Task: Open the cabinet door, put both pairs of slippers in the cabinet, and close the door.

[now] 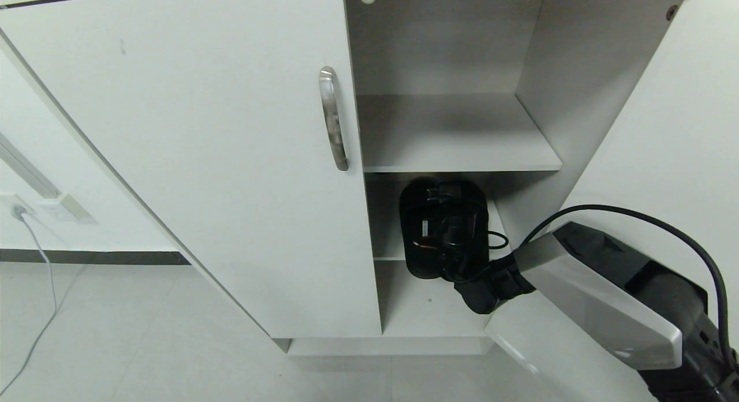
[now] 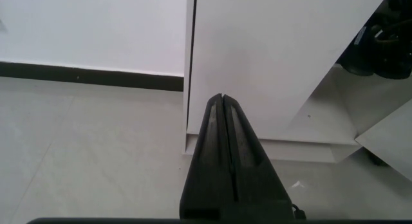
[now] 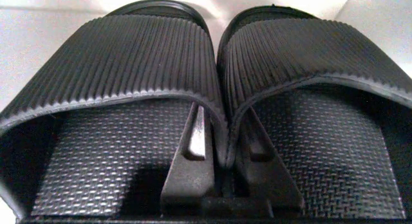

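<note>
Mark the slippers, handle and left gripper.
slippers [image 1: 421, 217], head view, top of the black pair in the cabinet's lower compartment.
handle [image 1: 333, 119], head view, middle of the metal bar.
left gripper [image 2: 222, 100], left wrist view, tips of the shut fingers.

Black slippers [image 1: 443, 229] in lower cabinet compartment [image 1: 413, 309]

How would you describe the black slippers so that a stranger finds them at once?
Find the white cabinet whose right door stands open. Under its shelf, in the lower compartment, are the black slippers, pinched together by the right gripper. Their ribbed black straps stand out against the all-white interior.
</note>
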You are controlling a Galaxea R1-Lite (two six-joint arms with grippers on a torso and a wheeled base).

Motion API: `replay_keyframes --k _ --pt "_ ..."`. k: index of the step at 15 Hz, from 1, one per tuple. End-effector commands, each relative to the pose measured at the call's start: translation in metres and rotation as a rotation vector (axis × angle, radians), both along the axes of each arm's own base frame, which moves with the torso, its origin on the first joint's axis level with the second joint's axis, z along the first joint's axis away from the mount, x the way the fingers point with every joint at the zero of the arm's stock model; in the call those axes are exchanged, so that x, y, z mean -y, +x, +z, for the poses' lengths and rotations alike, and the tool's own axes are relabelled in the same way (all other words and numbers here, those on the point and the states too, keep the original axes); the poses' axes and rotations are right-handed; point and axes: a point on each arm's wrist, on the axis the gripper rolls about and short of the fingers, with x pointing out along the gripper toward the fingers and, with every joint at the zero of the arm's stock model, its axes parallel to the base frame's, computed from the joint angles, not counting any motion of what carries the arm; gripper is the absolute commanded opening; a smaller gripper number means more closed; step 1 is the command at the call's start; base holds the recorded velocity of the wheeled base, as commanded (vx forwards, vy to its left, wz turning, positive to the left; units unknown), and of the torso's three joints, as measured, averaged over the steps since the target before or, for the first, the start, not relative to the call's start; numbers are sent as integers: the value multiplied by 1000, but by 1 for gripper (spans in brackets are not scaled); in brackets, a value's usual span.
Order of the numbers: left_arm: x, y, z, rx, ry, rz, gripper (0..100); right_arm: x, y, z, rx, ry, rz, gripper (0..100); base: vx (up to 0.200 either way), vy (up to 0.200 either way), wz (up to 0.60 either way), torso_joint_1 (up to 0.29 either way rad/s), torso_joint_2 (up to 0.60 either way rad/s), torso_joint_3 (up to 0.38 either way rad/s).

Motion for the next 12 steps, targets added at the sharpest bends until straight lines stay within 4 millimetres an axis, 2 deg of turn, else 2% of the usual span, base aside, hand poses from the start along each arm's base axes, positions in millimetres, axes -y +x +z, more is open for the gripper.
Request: replay_keyframes --k 1,5,11,12 --pt "0 0 0 -1 -1 1 0 0 5 6 16 11 -5 0 0 0 0 0 0 0" --pt "0 0 0 -1 -1 1 0 1 13 6 19 12 -15 0 0 0 0 0 0 0" --pt "0 0 0 -1 -1 1 0 2 14 2 14 11 -17 0 0 0 0 0 0 0" --pt "0 0 0 -1 -1 1 0 1 14 2 13 10 -15 100 0 0 0 0 0 0"
